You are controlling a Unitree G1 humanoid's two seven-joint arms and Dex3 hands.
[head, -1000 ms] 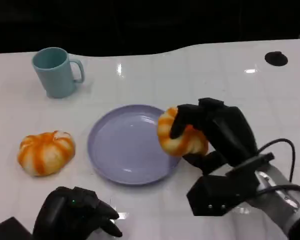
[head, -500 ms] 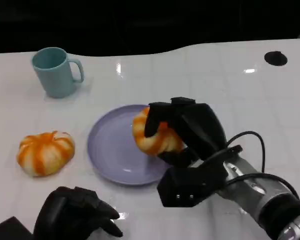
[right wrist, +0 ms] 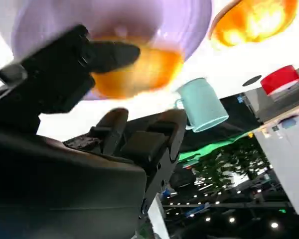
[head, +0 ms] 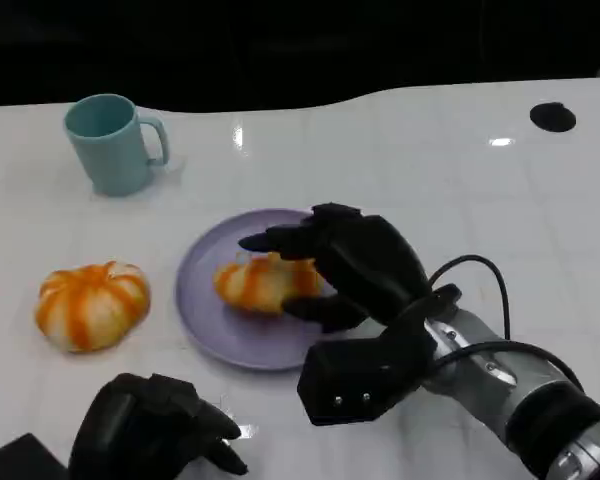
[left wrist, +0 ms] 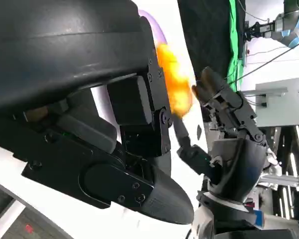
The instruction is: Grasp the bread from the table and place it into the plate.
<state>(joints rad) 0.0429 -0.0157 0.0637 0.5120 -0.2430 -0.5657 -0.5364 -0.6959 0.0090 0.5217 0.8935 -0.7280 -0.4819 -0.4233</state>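
Note:
An orange-and-white bread roll (head: 258,283) is falling onto the lilac plate (head: 208,300), over its middle. My right hand (head: 352,268) hovers at the roll's right side, its fingers (head: 280,240) stretched out over the roll and apart, no longer clamped on it. The right wrist view has the same roll (right wrist: 139,72) over the plate (right wrist: 189,20) between spread fingers (right wrist: 109,52). A second, pumpkin-shaped roll (head: 90,305) sits on the table left of the plate. My left hand (head: 155,432) hovers at the near edge with fingers curled in on nothing.
A teal mug (head: 110,143) stands at the back left, handle to the right. A small black disc (head: 552,117) is set in the white table at the far right. A black cable (head: 480,300) loops off my right wrist.
My right hand carried the roll leftward over the plate and lowered it; its fingers have opened and the roll is now falling onto the plate. The left hand stayed put.

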